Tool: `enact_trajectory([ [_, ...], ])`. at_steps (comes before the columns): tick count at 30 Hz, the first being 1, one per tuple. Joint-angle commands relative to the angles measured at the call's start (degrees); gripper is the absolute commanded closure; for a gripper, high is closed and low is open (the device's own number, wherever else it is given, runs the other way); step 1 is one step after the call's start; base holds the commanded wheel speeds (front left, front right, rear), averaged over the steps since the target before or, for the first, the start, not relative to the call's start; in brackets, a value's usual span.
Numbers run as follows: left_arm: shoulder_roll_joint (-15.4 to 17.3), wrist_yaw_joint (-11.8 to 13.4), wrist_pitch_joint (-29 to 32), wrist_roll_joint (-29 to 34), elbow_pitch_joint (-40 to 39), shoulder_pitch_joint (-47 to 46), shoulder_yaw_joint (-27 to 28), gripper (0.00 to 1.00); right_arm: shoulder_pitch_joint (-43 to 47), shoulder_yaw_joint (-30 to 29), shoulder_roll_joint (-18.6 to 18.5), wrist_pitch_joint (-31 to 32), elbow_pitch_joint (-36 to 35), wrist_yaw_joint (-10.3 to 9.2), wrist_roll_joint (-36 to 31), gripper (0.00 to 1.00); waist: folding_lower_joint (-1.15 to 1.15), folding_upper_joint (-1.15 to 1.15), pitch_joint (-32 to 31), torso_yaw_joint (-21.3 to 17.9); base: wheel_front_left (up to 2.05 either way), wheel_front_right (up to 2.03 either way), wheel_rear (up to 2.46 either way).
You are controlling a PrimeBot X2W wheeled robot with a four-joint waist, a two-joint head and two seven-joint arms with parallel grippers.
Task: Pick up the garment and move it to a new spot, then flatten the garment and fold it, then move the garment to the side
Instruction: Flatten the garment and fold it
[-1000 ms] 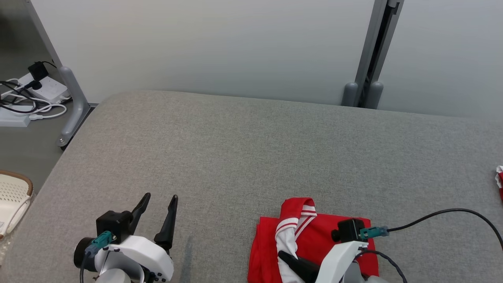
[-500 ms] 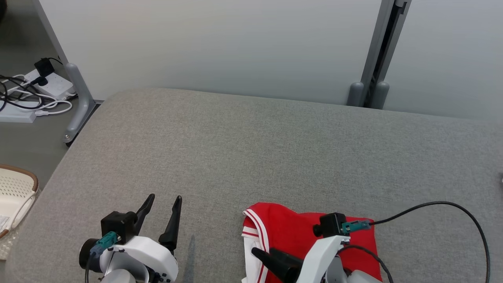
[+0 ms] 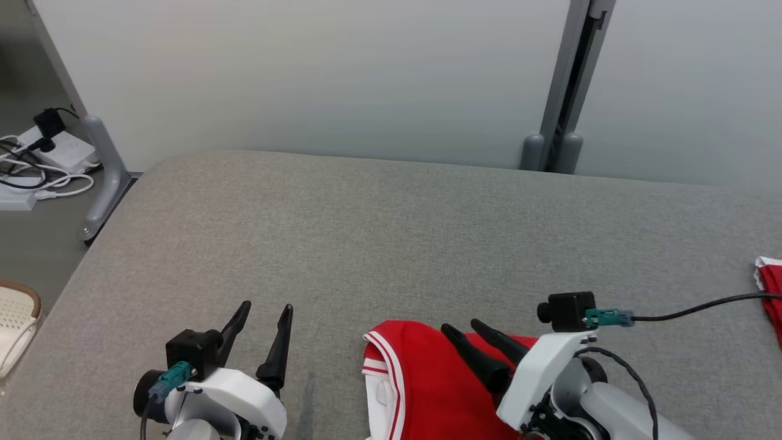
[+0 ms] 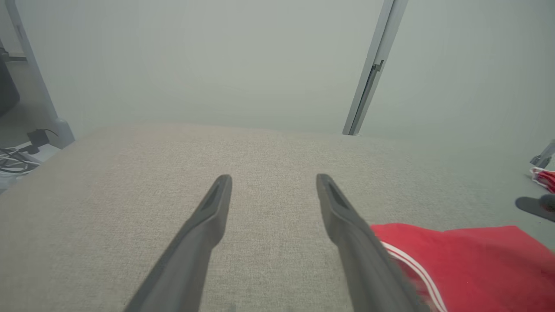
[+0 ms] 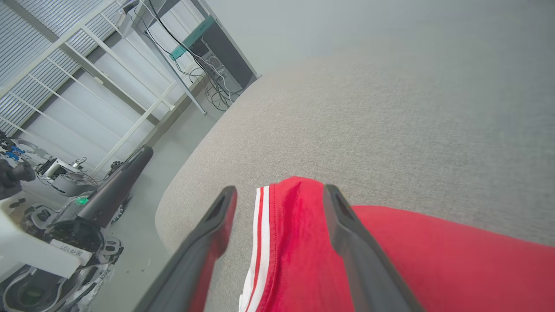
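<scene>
The garment (image 3: 427,385), red with white stripes along one edge, is cut off by the bottom of the head view, so its near part and full outline cannot be made out. The white body of the right arm covers its right side there. In the left wrist view the garment (image 4: 477,260) runs off the lower right corner, and its striped edge is blurred where it meets that pincer's finger. A dark blurred shape at that view's right edge is too unclear to name. A second red and white cloth (image 3: 771,287) is cropped by the right edge of the head view, and a pale basket (image 3: 15,315) is half cut off at the left.

The garment lies on the grey fabric counter (image 3: 391,232), at its near edge. The right pincer (image 3: 460,326) is spread wide above the garment's far edge, gripping nothing. In the right wrist view the striped edge lies between its two fingers (image 5: 208,234), with red cloth passing under the right-hand one; whether either finger touches the cloth cannot be told. The left pincer (image 3: 266,307) is also spread and empty, over bare counter, with the garment just beside it on its right.
</scene>
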Motion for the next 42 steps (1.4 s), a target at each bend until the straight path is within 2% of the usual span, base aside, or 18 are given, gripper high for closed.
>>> enact_trajectory([
  [1,-0.03,-0.19,-0.23,0.43,-0.52,0.71,0.24,0.0,0.82,-0.56,-0.89,-1.15,-0.32,0.01,-0.72,0.0,0.0,0.0,-0.34,-0.95,0.0,0.0,0.0],
  [5,-0.16,0.68,-0.23,2.04,-1.94,1.21,0.65,0.0,1.59,-1.07,-5.68,-5.88,-0.72,0.01,-6.28,0.0,0.0,0.0,-0.66,-2.43,0.0,0.0,0.0],
  [9,-1.27,1.04,-0.23,1.21,-3.98,3.05,2.73,0.0,3.51,-3.49,-8.09,-10.86,-0.16,0.01,-10.46,0.0,0.0,0.0,-1.02,-3.56,0.0,0.0,0.0],
  [12,-1.77,1.32,-0.23,1.69,-5.71,4.05,4.1,0.0,4.66,-7.21,-9.28,-12.93,0.62,0.01,-14.33,0.0,0.0,0.0,-1.2,-4.5,0.0,0.0,0.0],
  [15,-2.31,2.0,-0.23,2.58,-8.12,5.68,5.93,0.0,5.88,-14.51,-8.92,-13.65,-0.07,0.01,-19.14,0.0,0.0,0.0,-1.3,-5.22,0.0,0.0,0.0],
  [19,-2.81,2.1,-0.23,3.84,-9.97,7.19,7.39,0.0,10.96,-27.36,-6.33,-13.55,-4.51,0.01,-27.53,0.0,0.0,0.0,-1.28,-5.96,0.0,0.0,0.0],
  [20,-2.81,2.1,-0.23,3.84,-9.97,7.19,7.39,0.0,10.96,-27.36,-6.33,-13.55,-4.51,0.01,-27.53,0.0,0.0,0.0,-1.28,-5.96,0.0,0.0,0.0],
  [25,-3.15,2.54,-0.23,5.61,-12.72,8.19,9.25,0.0,17.4,-39.55,-1.6,-13.58,-12.82,0.01,-38.51,0.0,0.0,0.0,-1.15,-6.23,0.0,0.0,0.0],
  [28,-3.42,2.99,-0.23,7.17,-14.87,9.09,10.12,0.0,21.04,-45.58,1.97,-13.57,-18.3,0.01,-42.93,0.0,0.0,0.0,-1.07,-6.35,0.0,0.0,0.0],
  [33,-3.52,3.36,-0.23,6.99,-17.42,10.89,10.87,0.0,25.22,-49.73,5.02,-13.59,-23.48,0.01,-49.4,0.0,0.0,0.0,-1.05,-6.48,0.0,0.0,0.0],
  [42,-3.55,4.09,-0.23,5.27,-18.97,13.08,8.85,0.0,28.21,-53.84,7.85,-13.59,-24.66,0.01,-51.23,0.0,0.0,0.0,-1.24,-6.43,0.0,0.0,0.0],
])
